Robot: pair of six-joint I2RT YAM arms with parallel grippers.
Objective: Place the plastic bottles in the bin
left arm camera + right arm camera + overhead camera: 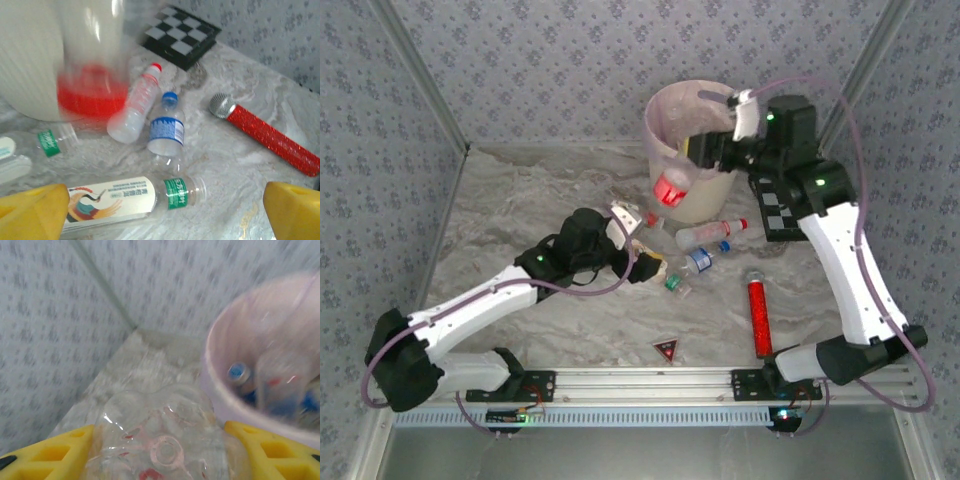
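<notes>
My right gripper (pixel 703 152) (pixel 160 452) is shut on a clear plastic bottle (pixel 160 435) with a red label (pixel 670 188), held at the near rim of the cream bin (pixel 665 115) (pixel 212 385). That bottle (pixel 90 90) is a blur in the left wrist view, in front of the bin (pixel 25 60). Other bottles lie inside the bin, one blue-capped (pixel 239 372). My left gripper (pixel 645 262) (pixel 162 215) is open, well above a bottle with a white label and green band (pixel 130 197). A red-capped bottle (pixel 710 233) (pixel 135 107) and a blue-labelled one (pixel 702 258) (pixel 167 127) lie beyond.
A red glittery tube (pixel 758 315) (pixel 270 135) lies right of the bottles. A checkerboard (pixel 780 210) (pixel 181 35) sits beside the bin under the right arm. A small red triangle (pixel 666 349) lies near the front edge. Another green-banded bottle (pixel 30 150) lies by the bin's foot.
</notes>
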